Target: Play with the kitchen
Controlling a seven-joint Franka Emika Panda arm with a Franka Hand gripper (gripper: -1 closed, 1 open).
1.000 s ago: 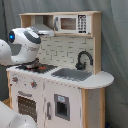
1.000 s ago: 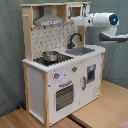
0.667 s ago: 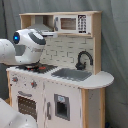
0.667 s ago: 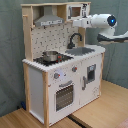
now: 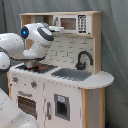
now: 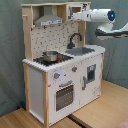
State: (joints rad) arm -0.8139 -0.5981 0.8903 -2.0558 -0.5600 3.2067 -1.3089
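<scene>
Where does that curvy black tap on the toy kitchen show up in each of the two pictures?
First exterior view: the black faucet stands right of centre, behind the sink basin, against the tiled back wall.
Second exterior view: the black faucet sits just right of centre in the upper half, right of the steel pot.
Shared landmark: the sink basin directly below the faucet in both exterior views.
</scene>
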